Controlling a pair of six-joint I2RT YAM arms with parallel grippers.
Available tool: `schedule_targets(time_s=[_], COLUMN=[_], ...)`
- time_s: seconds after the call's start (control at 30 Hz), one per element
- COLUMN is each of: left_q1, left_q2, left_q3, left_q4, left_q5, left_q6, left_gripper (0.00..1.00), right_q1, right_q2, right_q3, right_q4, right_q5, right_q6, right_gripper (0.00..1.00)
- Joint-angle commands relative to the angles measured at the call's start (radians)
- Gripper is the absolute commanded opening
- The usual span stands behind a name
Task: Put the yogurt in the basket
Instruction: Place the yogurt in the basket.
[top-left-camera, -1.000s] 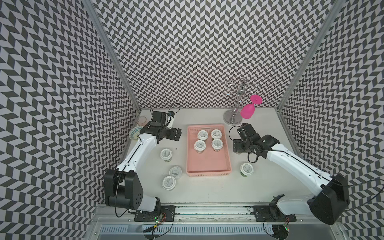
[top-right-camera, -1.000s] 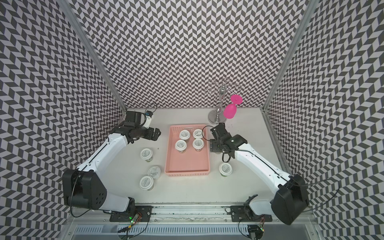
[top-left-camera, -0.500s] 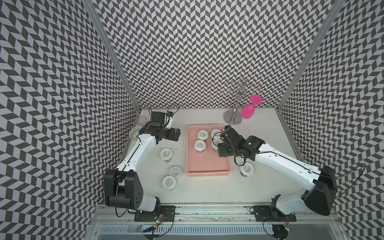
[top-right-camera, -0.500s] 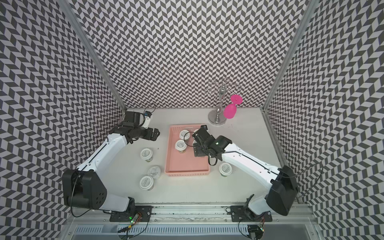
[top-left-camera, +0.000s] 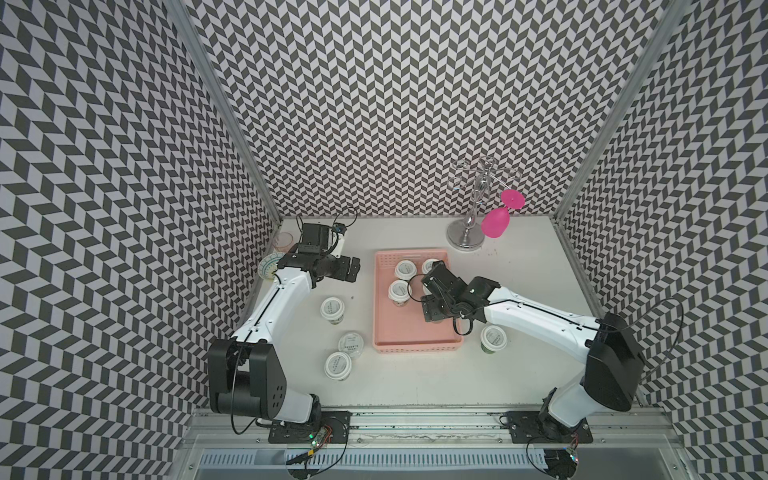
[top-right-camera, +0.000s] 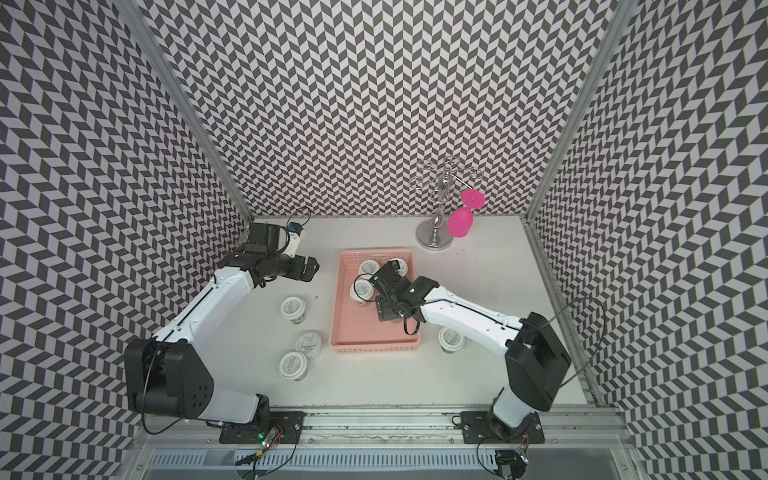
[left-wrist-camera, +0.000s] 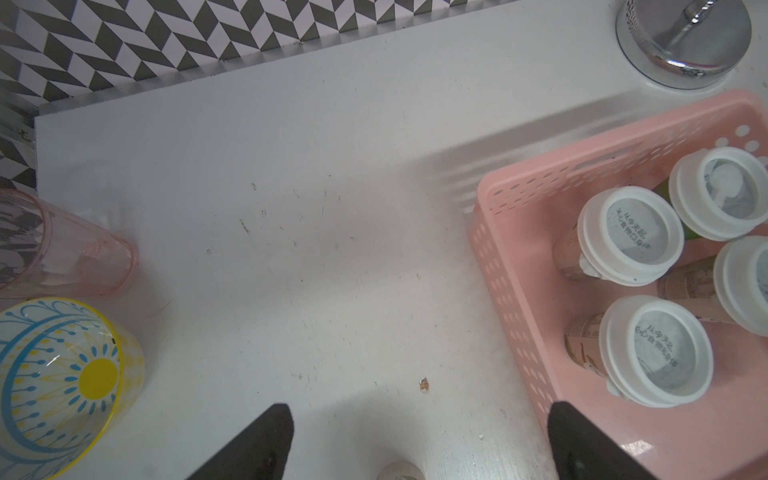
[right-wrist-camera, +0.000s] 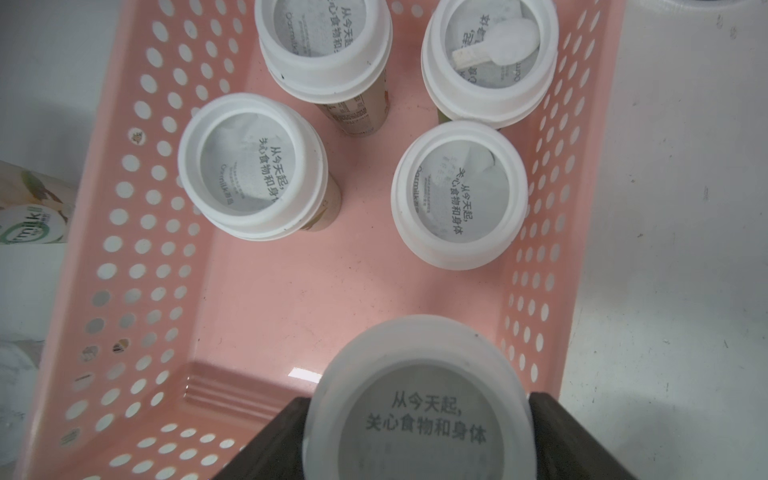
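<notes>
The pale-pink basket (top-left-camera: 415, 348) lies mid-table, also seen in the right wrist view (right-wrist-camera: 266, 316). Several yogurt cups (right-wrist-camera: 251, 166) stand at its far end. My right gripper (top-left-camera: 433, 297) hangs over the basket's middle, shut on another white-lidded yogurt cup (right-wrist-camera: 419, 399) held between both fingers. Three yogurt cups (top-left-camera: 332, 308) stand on the table left of the basket, and one (top-left-camera: 493, 337) stands to its right beneath my right arm. My left gripper (top-left-camera: 353, 270) hovers open and holds nothing, left of the basket's far corner; in the left wrist view (left-wrist-camera: 419, 409) only bare table lies between its fingers.
A chrome glass stand (top-left-camera: 465, 239) with a hanging pink wine glass (top-left-camera: 496, 222) stands at the back right. A patterned bowl (left-wrist-camera: 62, 382) and a clear pinkish glass (left-wrist-camera: 62, 249) sit at the far left by the wall. Chevron walls close in three sides.
My right arm has swung left from beside the basket's right rim to over its middle, carrying the yogurt cup. The left arm has not moved.
</notes>
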Motion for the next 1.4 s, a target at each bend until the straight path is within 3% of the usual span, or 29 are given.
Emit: schedule_targets(time_s=[0.0,1.07,1.37], left_q1=[0.007,0.008,0.009], left_q2=[-0.019,-0.003,-0.004], left_q3=[-0.005,-0.002,-0.005], left_q4=[0.021,0.023,0.023], left_q5=[0.015,0.023,0.023], left_q6=[0.002,0.003,0.003], left_gripper=[0.99,0.99,0.99], right_q1=[0.005,-0.009,-0.008], right_q2=[0.025,0.151,0.078], right_q3=[-0.019,-0.044,-0.015], right_q4=[0.063,0.129,0.055], right_q5=[0.009,0.075,0.086], right_q6=[-0.004,-0.026,-0.019], right_gripper=[0.82,0.86,0.91])
